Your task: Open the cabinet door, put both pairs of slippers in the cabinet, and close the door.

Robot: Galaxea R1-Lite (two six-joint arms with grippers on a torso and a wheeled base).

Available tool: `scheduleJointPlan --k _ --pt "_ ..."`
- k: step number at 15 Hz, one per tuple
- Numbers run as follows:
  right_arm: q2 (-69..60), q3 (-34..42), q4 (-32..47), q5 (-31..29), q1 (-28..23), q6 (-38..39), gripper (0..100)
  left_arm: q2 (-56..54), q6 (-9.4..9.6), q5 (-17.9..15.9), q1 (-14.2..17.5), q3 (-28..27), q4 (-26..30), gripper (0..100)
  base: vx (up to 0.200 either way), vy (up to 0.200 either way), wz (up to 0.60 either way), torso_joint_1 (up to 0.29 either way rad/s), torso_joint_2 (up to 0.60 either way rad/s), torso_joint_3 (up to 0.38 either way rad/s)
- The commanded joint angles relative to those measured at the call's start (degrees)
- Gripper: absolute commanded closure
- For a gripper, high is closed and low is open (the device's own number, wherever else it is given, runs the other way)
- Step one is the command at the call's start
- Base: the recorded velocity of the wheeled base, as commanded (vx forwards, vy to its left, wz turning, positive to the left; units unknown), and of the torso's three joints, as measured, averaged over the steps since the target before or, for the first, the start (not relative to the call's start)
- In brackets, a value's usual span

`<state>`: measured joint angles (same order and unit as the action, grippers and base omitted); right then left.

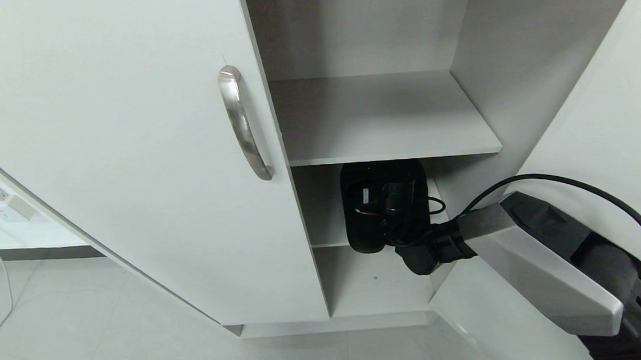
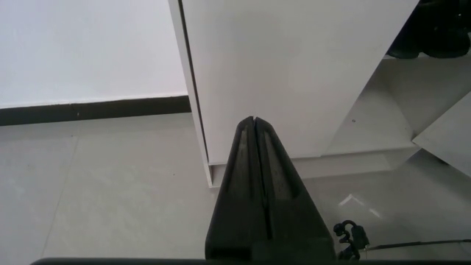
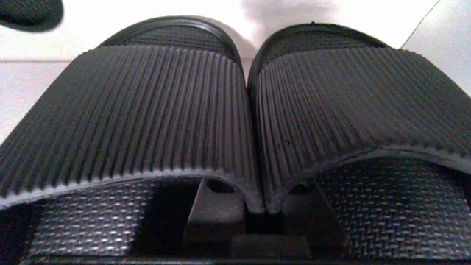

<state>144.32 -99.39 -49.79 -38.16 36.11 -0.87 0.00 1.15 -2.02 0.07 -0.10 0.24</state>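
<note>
Since the right door (image 1: 599,124) stands open, step one is done. Right jaws are clamped on the touching inner edges of one pair of slippers (image 1: 382,210), inside the cabinet (image 1: 510,58) on or just over the middle shelf (image 1: 322,228), not yet released. A dark shape (image 3: 26,11) beside them may be the second pair, can't confirm. Left jaws are pressed together, empty, well above the floor (image 2: 96,191) by the left door (image 2: 294,66). Remaining: release, verify second pair, close up.

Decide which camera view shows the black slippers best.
Right wrist view: the black slippers lie side by side, ribbed straps clear. The head view shows a dark shape on a cabinet shelf; the left wrist view, just a dark edge.
</note>
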Motion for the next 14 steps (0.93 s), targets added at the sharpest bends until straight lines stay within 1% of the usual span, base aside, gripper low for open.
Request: scheduleJointPlan --k 1,4,5,9,11,14 --pt "0.43 -0.19 0.04 0.01 -0.16 -0.01 100 0.09 0.0 0.0 0.01 0.01 0.02 100 0.0 0.0 0.0 0.0 0.0 0.0" --pt "0.78 -0.28 -0.05 0.01 -0.25 -0.01 100 0.09 0.0 0.0 0.01 0.01 0.02 100 0.0 0.0 0.0 0.0 0.0 0.0" --pt "0.78 -0.28 -0.05 0.01 -0.25 -0.01 0 0.09 0.0 0.0 0.01 0.01 0.02 100 0.0 0.0 0.0 0.0 0.0 0.0" --pt "-0.36 2.18 -0.31 -0.52 -0.16 0.07 0 0.09 0.0 0.0 0.01 0.01 0.02 100 0.0 0.0 0.0 0.0 0.0 0.0" --pt "-2.29 6.23 -1.37 -0.6 0.1 0.16 0 0.09 0.0 0.09 0.01 0.01 0.02 100 0.0 0.0 0.0 0.0 0.0 0.0" --pt "-5.63 13.26 -5.94 -0.78 1.07 0.16 0 0.09 0.0 0.0 0.01 0.01 0.02 100 0.0 0.0 0.0 0.0 0.0 0.0"
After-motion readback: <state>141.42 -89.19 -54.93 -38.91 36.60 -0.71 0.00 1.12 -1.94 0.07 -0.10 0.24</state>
